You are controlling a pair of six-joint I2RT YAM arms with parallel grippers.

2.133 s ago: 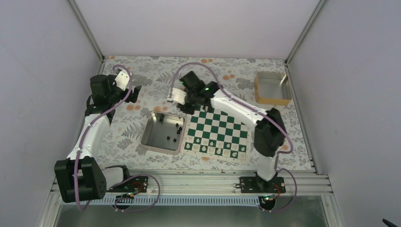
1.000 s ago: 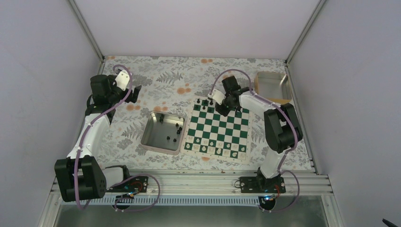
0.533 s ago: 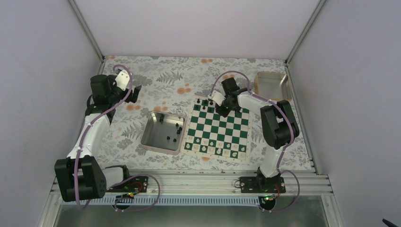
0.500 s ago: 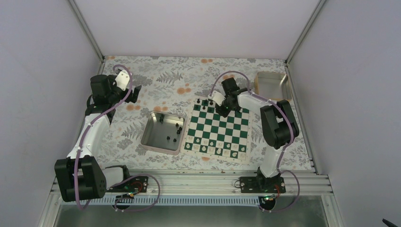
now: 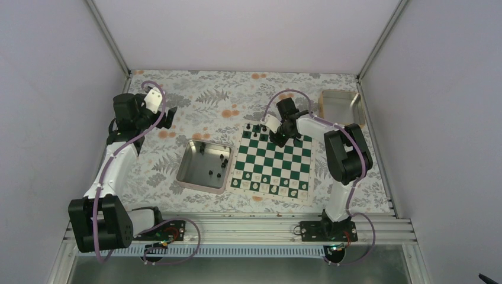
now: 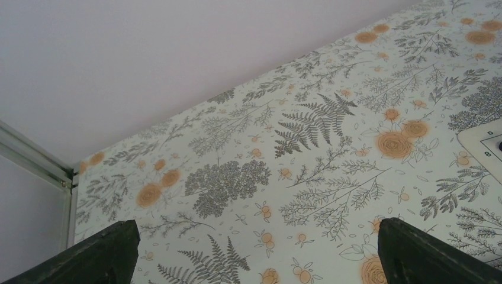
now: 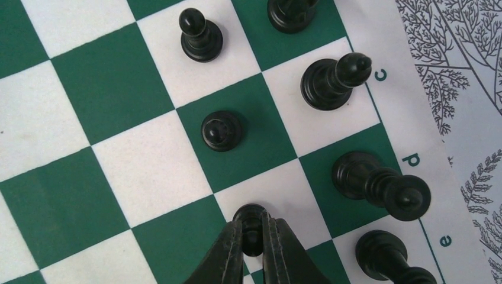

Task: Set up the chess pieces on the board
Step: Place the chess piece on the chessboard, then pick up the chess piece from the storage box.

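Observation:
The green and white board [image 5: 278, 163] lies right of centre; it fills the right wrist view [image 7: 112, 83]. My right gripper [image 5: 278, 138] is low over the board's far rows, shut on a black pawn [image 7: 251, 226] over a white square [image 7: 296, 192]. Other black pieces stand nearby: pawns [image 7: 221, 130] [image 7: 201, 36] and taller pieces [image 7: 331, 80] [image 7: 379, 183] along the edge row. More black pieces [image 5: 224, 158] lie in the metal tray [image 5: 183, 171]. My left gripper [image 5: 171, 115] is open and empty over the far left of the table, with its fingers [image 6: 89, 254] wide apart.
Pale pieces [image 5: 269, 186] stand on the board's near rows. A yellow-rimmed metal container [image 5: 340, 106] stands at the back right. The frame's walls close in the flowered tablecloth [image 6: 284, 177] on three sides.
My right gripper has swung from the tray's far corner rightward to the board's far rows and come down there with the pawn. The left arm has not moved.

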